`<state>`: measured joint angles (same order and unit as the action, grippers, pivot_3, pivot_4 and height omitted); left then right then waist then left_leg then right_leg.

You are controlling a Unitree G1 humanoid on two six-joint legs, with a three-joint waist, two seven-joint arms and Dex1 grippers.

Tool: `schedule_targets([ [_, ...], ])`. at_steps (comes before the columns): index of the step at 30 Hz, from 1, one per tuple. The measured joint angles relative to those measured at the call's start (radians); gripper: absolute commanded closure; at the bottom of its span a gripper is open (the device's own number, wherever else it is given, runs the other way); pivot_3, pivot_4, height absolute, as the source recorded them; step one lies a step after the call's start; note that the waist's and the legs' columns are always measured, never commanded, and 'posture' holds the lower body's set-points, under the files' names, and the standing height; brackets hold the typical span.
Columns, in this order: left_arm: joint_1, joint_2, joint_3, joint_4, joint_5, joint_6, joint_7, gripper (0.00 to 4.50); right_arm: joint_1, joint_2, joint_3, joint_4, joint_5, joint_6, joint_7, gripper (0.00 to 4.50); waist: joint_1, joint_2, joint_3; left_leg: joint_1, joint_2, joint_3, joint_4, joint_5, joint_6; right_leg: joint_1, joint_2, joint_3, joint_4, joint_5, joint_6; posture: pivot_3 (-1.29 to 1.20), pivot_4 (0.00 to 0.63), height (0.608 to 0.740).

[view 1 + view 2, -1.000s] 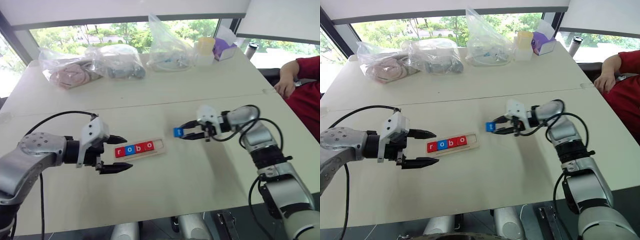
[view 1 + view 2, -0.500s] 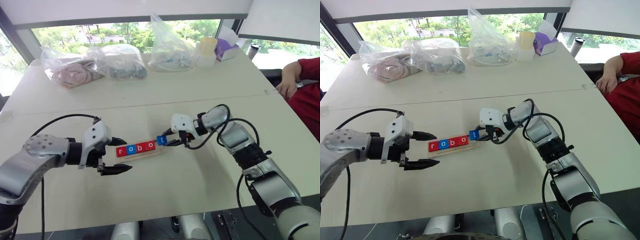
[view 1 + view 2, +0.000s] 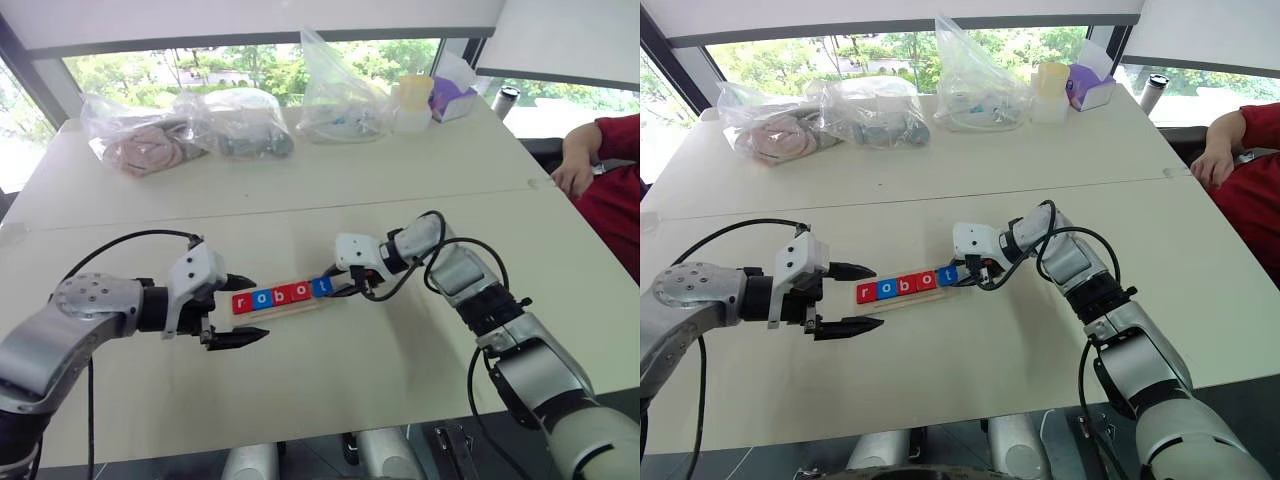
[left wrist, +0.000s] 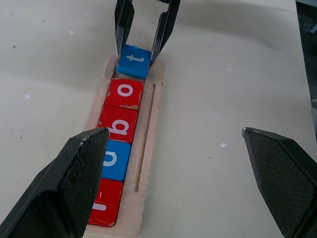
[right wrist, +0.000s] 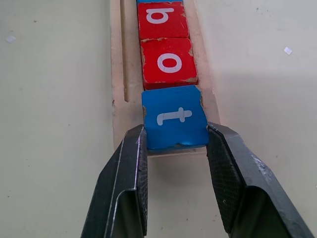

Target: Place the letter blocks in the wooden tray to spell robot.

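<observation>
The wooden tray [image 3: 292, 310] lies at the table's middle. In it lie the letter blocks in a row: red r [image 3: 241, 301], blue o [image 3: 262, 298], red b [image 3: 282, 294] and red o [image 3: 301, 291]. The blue t [image 5: 174, 118] is at the tray's right end, touching the red o, and my right gripper [image 5: 176, 133] is shut on its two sides. The t's outer edge overlaps the tray's end rim. My left gripper [image 3: 259, 310] is open at the tray's left end, one finger on either side of it and touching nothing.
Plastic bags [image 3: 240, 122] with things inside line the far edge, next to a yellow-lidded container [image 3: 411, 100] and a purple box [image 3: 450, 98]. A person's hand and red sleeve [image 3: 600, 150] rest at the right edge.
My right gripper has carried the blue t leftward and down from mid-air to the tray's right end, beside the red o. The left gripper has stayed open in place.
</observation>
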<state>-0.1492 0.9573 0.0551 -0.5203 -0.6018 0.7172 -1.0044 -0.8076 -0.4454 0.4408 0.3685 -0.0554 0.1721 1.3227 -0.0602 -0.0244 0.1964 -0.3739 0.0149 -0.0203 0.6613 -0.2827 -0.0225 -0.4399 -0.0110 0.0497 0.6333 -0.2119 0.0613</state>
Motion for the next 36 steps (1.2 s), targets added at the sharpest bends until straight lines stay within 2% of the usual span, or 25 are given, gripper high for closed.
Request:
schedule_targets([
  [21, -0.004, -0.006, -0.002, 0.001, 0.001, 0.0, 0.006, 0.0, -0.017, 0.037, 0.0, 0.048, -0.006, -0.008, -0.023, 3.38, -0.001, 0.0, 0.0, 0.0, 0.0, 0.0, 0.0, 0.0, 0.0, 0.0, 0.0, 0.0, 0.0, 0.001, 0.002, 0.0, 0.15, 0.74],
  [22, -0.004, -0.007, -0.003, 0.001, 0.001, 0.0, 0.006, 0.0, -0.017, 0.037, 0.0, 0.048, -0.006, -0.008, -0.023, 2.34, -0.001, 0.0, 0.0, 0.0, 0.0, 0.0, 0.0, 0.0, 0.0, 0.0, 0.0, 0.0, 0.0, 0.001, 0.002, 0.0, 0.15, 0.74],
  [23, -0.005, -0.008, -0.004, 0.001, 0.001, 0.0, 0.007, 0.0, -0.017, 0.037, 0.0, 0.048, -0.006, -0.006, -0.023, 2.0, -0.001, 0.0, 0.0, 0.0, 0.0, 0.0, 0.0, 0.0, 0.0, 0.0, 0.0, 0.0, 0.0, 0.001, 0.002, 0.0, 0.15, 0.74],
  [26, -0.005, -0.01, -0.004, 0.001, 0.001, 0.0, 0.008, 0.0, -0.017, 0.038, 0.0, 0.047, -0.005, -0.002, -0.023, 0.46, -0.001, 0.0, 0.0, 0.0, 0.0, 0.0, 0.0, 0.0, 0.0, 0.0, 0.0, 0.0, 0.0, 0.001, 0.002, 0.0, 0.15, 0.74],
  [36, -0.015, -0.016, -0.011, 0.008, 0.004, -0.001, 0.008, 0.0, -0.036, 0.057, -0.046, 0.035, 0.037, 0.073, -0.047, 0.46, -0.002, 0.0, 0.0, 0.0, 0.0, 0.0, 0.0, 0.0, 0.0, 0.0, 0.0, 0.0, 0.0, 0.002, 0.002, 0.0, 0.15, 0.74],
])
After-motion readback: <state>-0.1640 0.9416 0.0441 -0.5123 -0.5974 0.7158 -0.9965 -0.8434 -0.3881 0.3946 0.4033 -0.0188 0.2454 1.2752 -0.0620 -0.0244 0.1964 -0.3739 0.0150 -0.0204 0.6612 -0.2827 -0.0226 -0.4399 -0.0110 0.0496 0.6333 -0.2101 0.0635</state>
